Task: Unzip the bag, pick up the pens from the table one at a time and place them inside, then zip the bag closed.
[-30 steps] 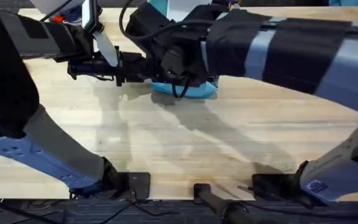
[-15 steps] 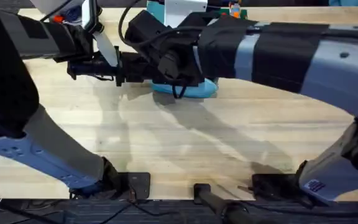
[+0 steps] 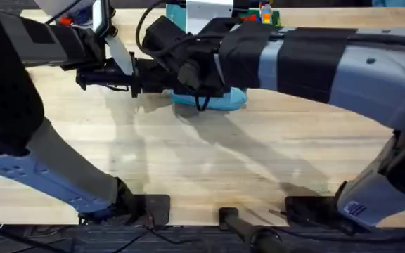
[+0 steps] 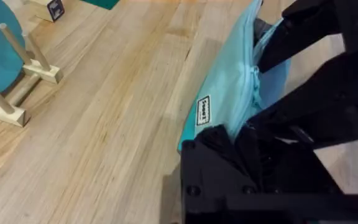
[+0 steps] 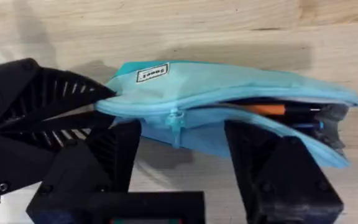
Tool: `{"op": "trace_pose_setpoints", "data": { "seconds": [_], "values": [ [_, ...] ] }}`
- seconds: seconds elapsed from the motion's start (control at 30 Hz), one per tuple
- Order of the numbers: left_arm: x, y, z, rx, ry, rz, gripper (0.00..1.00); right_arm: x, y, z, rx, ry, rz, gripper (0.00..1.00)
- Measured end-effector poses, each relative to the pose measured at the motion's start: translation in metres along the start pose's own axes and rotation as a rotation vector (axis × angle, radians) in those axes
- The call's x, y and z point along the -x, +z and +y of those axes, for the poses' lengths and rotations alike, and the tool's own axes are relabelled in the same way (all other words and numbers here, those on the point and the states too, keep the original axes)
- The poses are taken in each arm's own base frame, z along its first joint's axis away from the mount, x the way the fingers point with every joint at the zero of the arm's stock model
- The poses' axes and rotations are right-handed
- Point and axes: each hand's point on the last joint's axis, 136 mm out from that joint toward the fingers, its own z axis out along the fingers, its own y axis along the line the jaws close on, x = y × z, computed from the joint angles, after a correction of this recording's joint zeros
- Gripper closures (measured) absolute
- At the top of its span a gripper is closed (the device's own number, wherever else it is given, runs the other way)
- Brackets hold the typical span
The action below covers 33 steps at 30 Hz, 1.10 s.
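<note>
My right gripper [image 5: 182, 165] has its fingers [image 5: 107, 158] apart, straddling the bag [image 5: 229, 106] at the zipper slider [image 5: 174, 118]. Just beyond them the bag's far end gapes open, with pens [image 5: 284, 111] lying inside. At the bag's other end, by the label, my left gripper [image 4: 244, 134] looks clamped on the fabric corner, though its tips are hard to make out. The bag is held upright by the left gripper. Since half a second ago the right arm has edged slightly left; the bag and left gripper have not moved.
</note>
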Motion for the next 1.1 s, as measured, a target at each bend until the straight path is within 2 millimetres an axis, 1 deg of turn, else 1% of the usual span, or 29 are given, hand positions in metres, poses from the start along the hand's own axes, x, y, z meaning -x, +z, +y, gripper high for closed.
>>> {"op": "trace_pose_setpoints", "data": {
  "seconds": [0.1,0.17,0.3,0.37,0.4,0.47,0.53,0.6,1.1],
  "values": [
    [0.0,0.0,0.0,0.001,0.002,0.0,0.962,0.001,0.0,-0.001,-0.005,0.001,-0.003,0.221],
    [0.0,0.0,0.0,0.001,0.001,-0.001,0.962,0.002,0.0,-0.003,-0.011,0.001,-0.007,0.29],
    [0.0,-0.001,0.001,0.002,0.001,0.0,0.962,0.005,0.001,-0.007,-0.027,0.004,-0.014,0.497],
    [0.0,-0.001,0.001,0.002,0.001,0.0,0.962,0.006,0.002,-0.008,-0.031,0.006,-0.017,0.634],
    [0.0,-0.001,0.001,0.002,0.001,0.0,0.962,0.006,0.002,-0.009,-0.032,0.006,-0.019,0.72],
    [0.0,0.0,0.0,0.002,0.001,0.0,0.962,0.007,0.002,-0.009,-0.031,0.008,-0.021,0.847],
    [0.0,0.0,0.0,0.002,0.001,-0.001,0.961,0.007,0.002,-0.008,-0.029,0.008,-0.021,0.936],
    [0.0,0.0,0.0,0.002,0.001,-0.001,0.961,0.007,0.002,-0.007,-0.027,0.008,-0.022,0.962],
    [0.0,0.0,0.0,0.002,0.0,-0.001,0.962,0.004,0.001,-0.011,-0.04,-0.017,-0.008,0.97]
  ]
}}
